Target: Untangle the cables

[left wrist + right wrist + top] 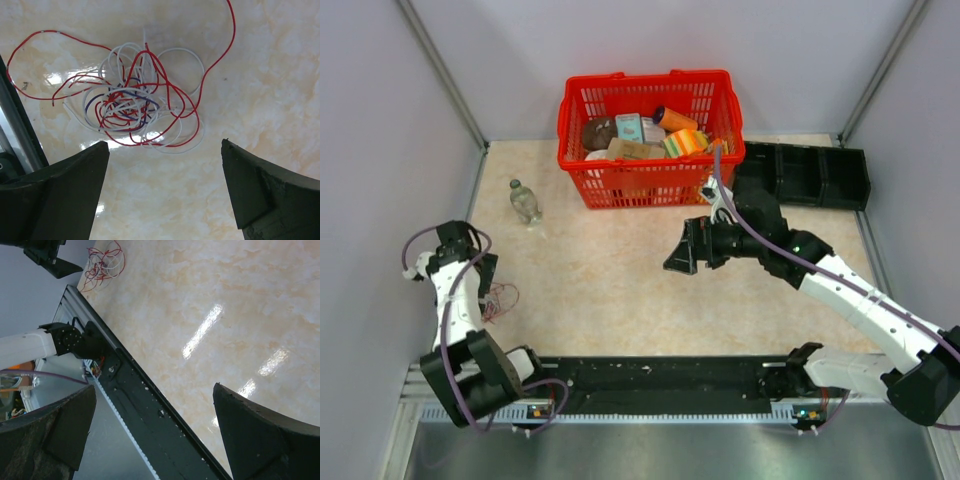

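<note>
Cables (500,298) lie in a small heap at about 8 o'clock on the table (620,270) in the overhead view, just beside the left gripper (487,272), which hangs over them. The right gripper (678,262) hovers near the table's middle, well apart from the heap, with a red basket (640,78) at 12 o'clock. From the left wrist, the cables (132,107) are one knotted nest of white, red and a few dark strands. A long red strand loops out toward 10 o'clock and another runs off at 1 o'clock. The left gripper's jaws are spread wide with nothing between them, at 6 o'clock of the nest. From the right wrist, the cables (106,262) show far off at 11 o'clock, and this gripper (155,387) is likewise spread and empty. I judge the untangling barely begun: no strand lies separated, and every one has yet to be drawn out.
</note>
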You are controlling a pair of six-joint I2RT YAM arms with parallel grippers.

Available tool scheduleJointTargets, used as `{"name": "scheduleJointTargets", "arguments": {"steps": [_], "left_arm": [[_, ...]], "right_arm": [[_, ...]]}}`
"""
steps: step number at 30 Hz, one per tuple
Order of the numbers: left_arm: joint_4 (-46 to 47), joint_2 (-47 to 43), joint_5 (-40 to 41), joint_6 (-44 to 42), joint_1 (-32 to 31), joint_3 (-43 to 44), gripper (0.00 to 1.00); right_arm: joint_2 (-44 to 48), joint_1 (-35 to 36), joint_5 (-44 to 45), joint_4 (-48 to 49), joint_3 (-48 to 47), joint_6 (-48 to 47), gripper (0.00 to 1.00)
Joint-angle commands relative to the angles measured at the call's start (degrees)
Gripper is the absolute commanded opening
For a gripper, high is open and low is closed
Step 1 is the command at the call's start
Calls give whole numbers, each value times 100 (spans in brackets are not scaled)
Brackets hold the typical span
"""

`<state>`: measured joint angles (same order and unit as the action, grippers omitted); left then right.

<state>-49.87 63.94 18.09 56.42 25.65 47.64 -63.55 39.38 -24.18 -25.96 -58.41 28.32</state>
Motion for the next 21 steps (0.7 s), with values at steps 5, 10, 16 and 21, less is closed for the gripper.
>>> {"name": "scheduleJointTargets", "arguments": {"steps": [5,10,16,21], "left_arm": [[530,1198,-112,228,607,-35,93],[627,1560,-533,273,696,-210,68],[829,1069,-789,-113,669,-448,45],[917,848,-1192,-465,643,-553,8]], "right_arm": [[53,44,-130,231,-3,34,99],[97,44,-95,222,-38,43,99],[106,44,1,223,14,69,99],[-17,44,80,222,67,51,99]]}}
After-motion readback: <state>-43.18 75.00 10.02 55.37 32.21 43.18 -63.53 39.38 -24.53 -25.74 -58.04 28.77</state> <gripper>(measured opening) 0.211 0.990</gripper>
